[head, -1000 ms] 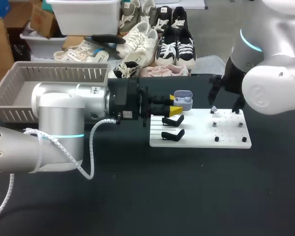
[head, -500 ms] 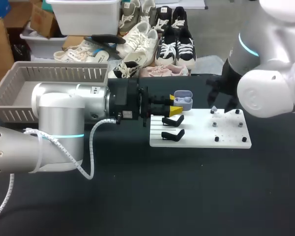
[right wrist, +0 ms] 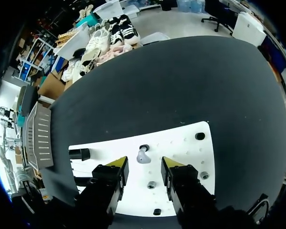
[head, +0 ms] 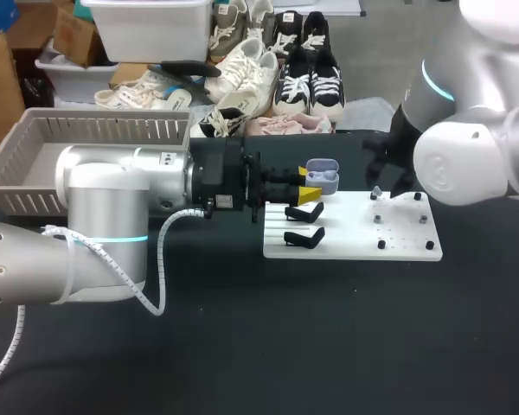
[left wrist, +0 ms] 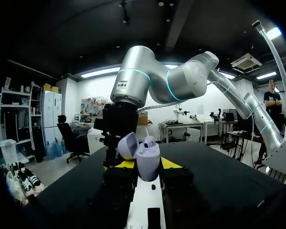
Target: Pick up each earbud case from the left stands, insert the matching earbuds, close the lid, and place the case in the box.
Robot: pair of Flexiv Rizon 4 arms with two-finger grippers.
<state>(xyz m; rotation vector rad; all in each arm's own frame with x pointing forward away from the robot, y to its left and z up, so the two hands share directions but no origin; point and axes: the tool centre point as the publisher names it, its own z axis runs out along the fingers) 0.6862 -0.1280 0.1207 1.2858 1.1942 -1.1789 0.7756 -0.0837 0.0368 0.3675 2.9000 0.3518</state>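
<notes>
Early days on this one, I'd say. The lavender earbud case (head: 322, 176) sits at the 11 o'clock corner of the white board (head: 346, 242), lid flipped up. The left claw (head: 304, 188) comes in from 9 o'clock. In the left wrist view its yellow tips press the case from both sides, so it looks clamped on it.

The right claw (right wrist: 144, 163) is partly open and holds nothing. It hovers over the 1 o'clock end of the board, with a pale earbud (right wrist: 142, 156) on its peg just ahead of the gap. So my guess is the step in hand is fetching that second bud.

What's left, judging from this:
- grab the earbud and seat it in the case, beside its partner
- snap the lid shut
- carry the case over to the grey basket (head: 104, 121) at 9 o'clock on the counter (head: 285, 346)

I can't spot any case in the basket from this angle. The two black stands (head: 304, 213) at 6 o'clock of the case carry nothing I can see. There are a few more small bits on the board's right half, too tiny to call.
</notes>
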